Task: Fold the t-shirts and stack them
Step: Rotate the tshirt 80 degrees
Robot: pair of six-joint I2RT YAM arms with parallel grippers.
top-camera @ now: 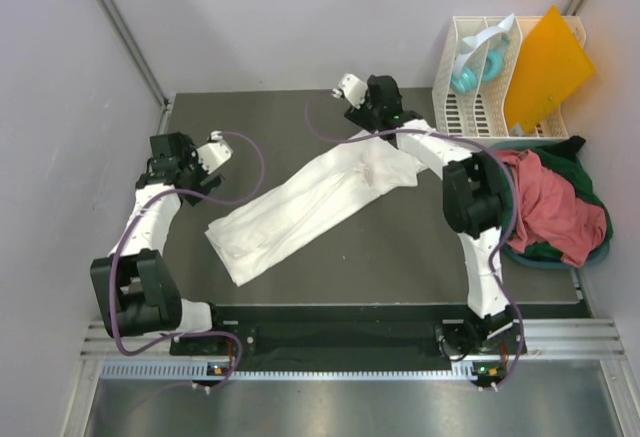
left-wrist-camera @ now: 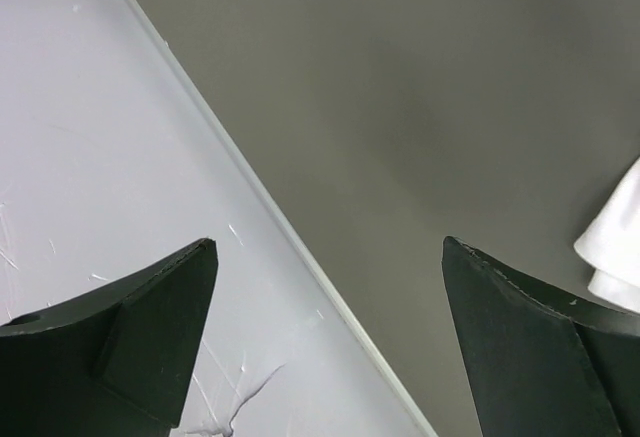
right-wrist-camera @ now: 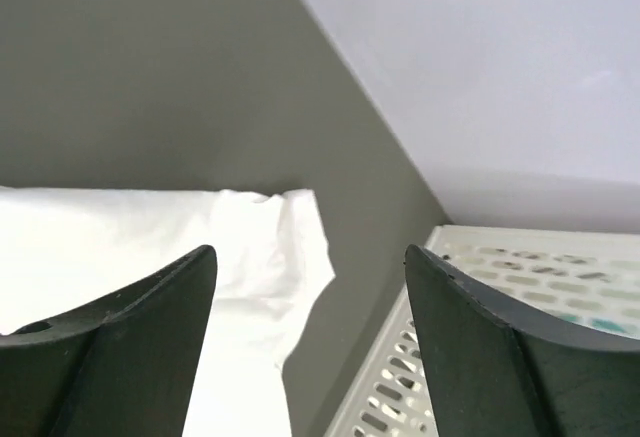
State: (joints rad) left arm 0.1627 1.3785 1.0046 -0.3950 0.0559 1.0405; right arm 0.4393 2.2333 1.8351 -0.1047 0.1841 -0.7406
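Observation:
A large white t-shirt, folded into a long strip, lies diagonally across the dark table. Its upper end shows in the right wrist view as white t-shirt cloth below my right gripper, which is open and holds nothing. In the top view the right gripper hovers just beyond that end. My left gripper stands open and empty off the strip's left side. The left wrist view has the left gripper over the table edge, with a white t-shirt corner at the right. A salmon-red t-shirt lies crumpled on a dark green t-shirt at the right.
A white slatted rack stands at the back right with a stiff orange sheet and a teal object in it. The rack's rim is close to my right gripper. Grey walls enclose the table.

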